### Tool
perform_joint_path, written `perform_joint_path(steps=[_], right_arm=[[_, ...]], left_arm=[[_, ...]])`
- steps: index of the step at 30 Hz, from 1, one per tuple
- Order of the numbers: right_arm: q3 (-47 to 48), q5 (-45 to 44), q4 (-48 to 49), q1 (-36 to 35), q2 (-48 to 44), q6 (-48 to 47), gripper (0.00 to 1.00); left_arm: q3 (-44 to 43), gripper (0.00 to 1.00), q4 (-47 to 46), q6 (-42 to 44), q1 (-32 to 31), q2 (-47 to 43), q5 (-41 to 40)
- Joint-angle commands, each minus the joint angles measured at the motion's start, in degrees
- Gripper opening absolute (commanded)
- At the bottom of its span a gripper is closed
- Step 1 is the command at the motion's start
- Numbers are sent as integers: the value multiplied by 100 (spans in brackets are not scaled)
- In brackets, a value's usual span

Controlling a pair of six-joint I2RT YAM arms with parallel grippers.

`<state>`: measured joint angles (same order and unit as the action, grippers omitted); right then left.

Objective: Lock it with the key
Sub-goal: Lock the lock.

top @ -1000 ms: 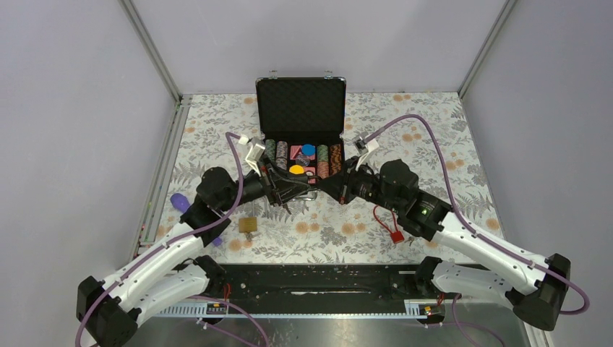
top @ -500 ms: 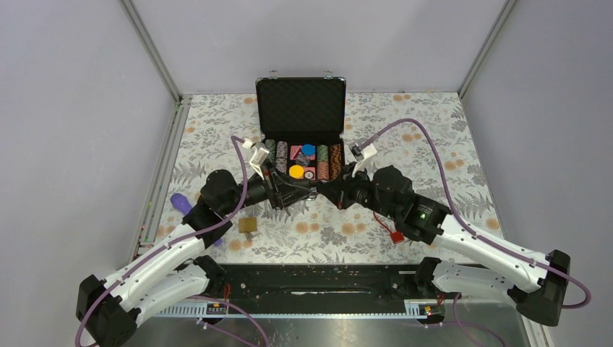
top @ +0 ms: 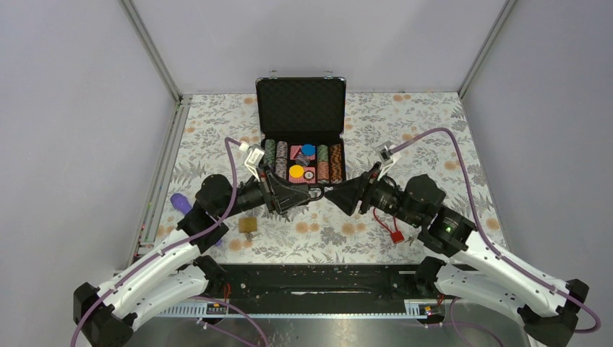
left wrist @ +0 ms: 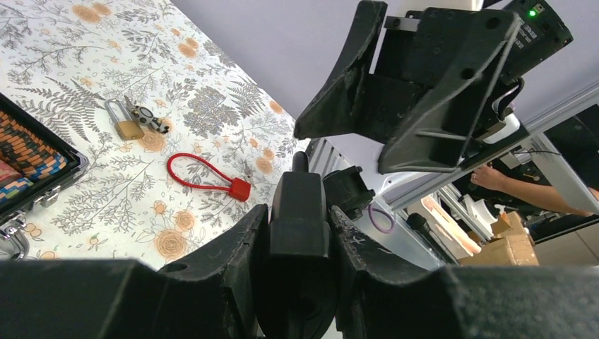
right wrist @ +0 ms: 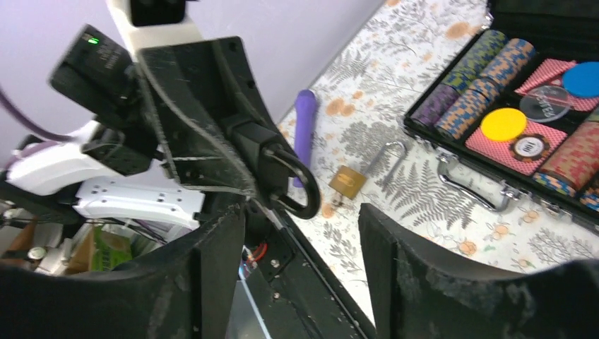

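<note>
Closest in, low in the top view, on the flowery table (top: 434, 144): a small gold lock (top: 248, 225) left of the middle and a red loop lock (top: 391, 230) right of the middle, well apart. One more gold lock (left wrist: 127, 127) at the upper left of the left wrist view, past the red loop. A bit higher at the left edge of the top view, a purple stick (top: 179, 203).

Then, at the middle, the left gripper (top: 307, 194), squeezing a black lock (right wrist: 272, 159) between both fingers, up off the table, ring end sticking out toward the right gripper (right wrist: 300, 215). Right jaws wide apart, holding nothing, just beside the black lock but not touching.

Farthest back, at upper middle, a black case (top: 301, 101), lid up, with rows of colored chips (top: 322, 163) inside.
</note>
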<state>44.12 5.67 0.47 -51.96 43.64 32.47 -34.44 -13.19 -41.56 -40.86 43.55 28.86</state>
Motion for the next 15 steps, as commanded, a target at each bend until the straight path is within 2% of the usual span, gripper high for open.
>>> perform_joint_path(steps=[1,4,9,12,15], right_arm=[[-164,170,809,29,-245,427,71],[-438,71,1479,33,-222,858,83],[-433,0,1857,29,196,1155,86],[-463,197,2411,29,452,1462,79],[-445,591,3029,26,731,1738,58]], left_arm=[[-306,0,-847,-448,24,-146,-92],[-287,0,-1073,-658,17,-58,-49],[-293,0,-1463,-1048,17,20,1],[-256,0,-1665,-1249,22,30,-19],[-201,0,-1869,-1380,17,63,-10]])
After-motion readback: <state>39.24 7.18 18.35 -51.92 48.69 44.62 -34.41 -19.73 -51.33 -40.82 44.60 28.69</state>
